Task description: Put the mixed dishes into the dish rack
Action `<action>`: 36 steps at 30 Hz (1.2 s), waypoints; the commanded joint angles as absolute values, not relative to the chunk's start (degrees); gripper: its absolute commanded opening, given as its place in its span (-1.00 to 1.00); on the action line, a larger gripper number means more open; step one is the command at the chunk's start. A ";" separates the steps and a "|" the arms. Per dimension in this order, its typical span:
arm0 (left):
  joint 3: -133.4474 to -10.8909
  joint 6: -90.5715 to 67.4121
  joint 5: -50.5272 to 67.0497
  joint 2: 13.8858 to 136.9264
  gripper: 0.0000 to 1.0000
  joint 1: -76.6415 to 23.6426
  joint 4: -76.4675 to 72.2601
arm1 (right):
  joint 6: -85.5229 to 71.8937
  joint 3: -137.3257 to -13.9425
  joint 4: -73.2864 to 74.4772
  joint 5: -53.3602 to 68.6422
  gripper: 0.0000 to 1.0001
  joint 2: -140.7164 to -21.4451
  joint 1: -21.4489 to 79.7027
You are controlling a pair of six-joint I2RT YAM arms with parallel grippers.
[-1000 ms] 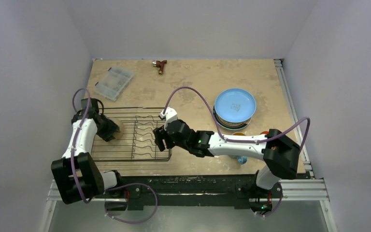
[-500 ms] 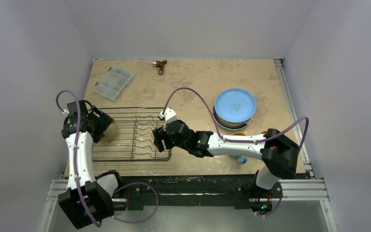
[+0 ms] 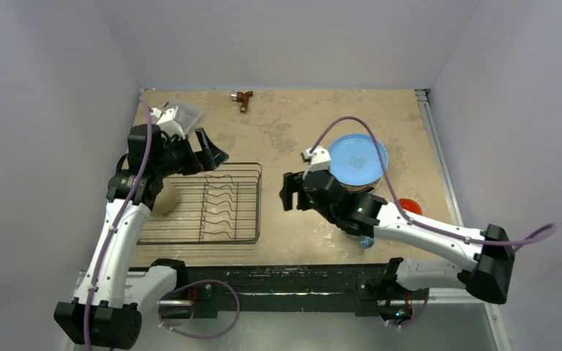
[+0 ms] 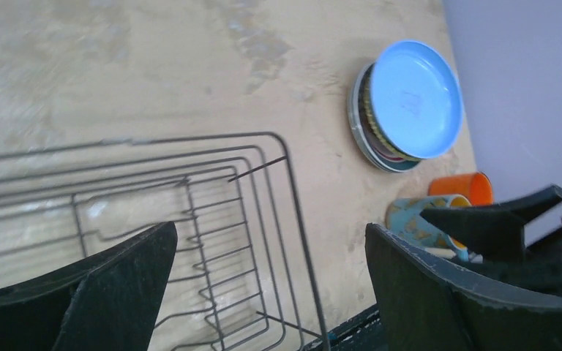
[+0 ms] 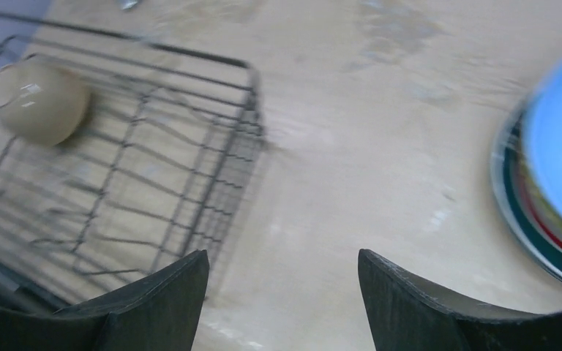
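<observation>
The rectangular black wire dish rack (image 3: 219, 219) sits on the left half of the mottled tan tabletop (image 3: 293, 124). It holds one item, the small white bowl (image 3: 165, 199), which lies in the open section at the left end with its rounded outer side showing. The row of wavy upright dividers (image 3: 224, 205) to the right of it holds nothing.

The other dishes are well apart from the rack on the right side of the table. The light blue round plate (image 3: 356, 159) tops a stack. In the left wrist view the yellow woven-pattern plate (image 4: 366, 99) peeks out beneath it, and the white plate with the dark green patterned rim (image 4: 360, 142) lies at the bottom. Nearer the arms' bases stand the orange mug (image 3: 410, 206) and, just beside it, the blue mug (image 4: 416, 216), which the right arm mostly hides in the top view.

The left gripper (image 3: 212, 152) hovers over the far edge of the rack, its jaws spread wide and holding nothing. The right gripper (image 3: 286, 193) hangs above bare table between the rack and the plate stack, its jaws also apart and holding nothing.

At the far left corner lies the clear plastic compartment box (image 3: 184, 115), partly covered by the left arm. The small brown tool (image 3: 243, 97) lies at the far edge.
</observation>
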State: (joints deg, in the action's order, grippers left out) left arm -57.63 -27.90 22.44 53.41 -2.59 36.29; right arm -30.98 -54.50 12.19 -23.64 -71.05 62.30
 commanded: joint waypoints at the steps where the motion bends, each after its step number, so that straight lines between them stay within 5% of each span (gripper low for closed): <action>1: -65.70 -20.87 28.96 59.45 1.00 -8.81 30.29 | -43.13 -50.81 31.41 -33.86 0.48 -59.57 56.08; 5: -68.01 -17.95 31.41 62.62 1.00 -10.35 30.31 | -46.56 -49.29 41.20 -33.36 0.44 -51.17 52.40; 12: -63.64 -15.87 29.78 60.24 1.00 -10.81 30.25 | -55.19 -50.36 52.91 -35.97 0.25 -54.04 51.96; 21: -63.32 -13.99 31.93 61.18 1.00 -10.74 29.49 | -57.44 -45.66 49.12 -40.64 0.15 -61.35 50.66; 29: -62.15 -12.91 31.88 61.11 1.00 -10.81 28.73 | -57.05 -43.26 41.86 -40.48 -0.14 -67.50 49.92; 36: -62.05 -12.61 32.16 61.57 1.00 -10.81 28.74 | -56.77 -43.77 40.63 -41.03 -0.62 -67.97 49.92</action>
State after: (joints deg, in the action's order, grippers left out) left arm -62.22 -14.24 30.92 61.56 -10.59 30.92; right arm -55.44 -43.38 43.44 -38.76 -68.29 50.04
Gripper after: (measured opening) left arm 0.998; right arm 0.246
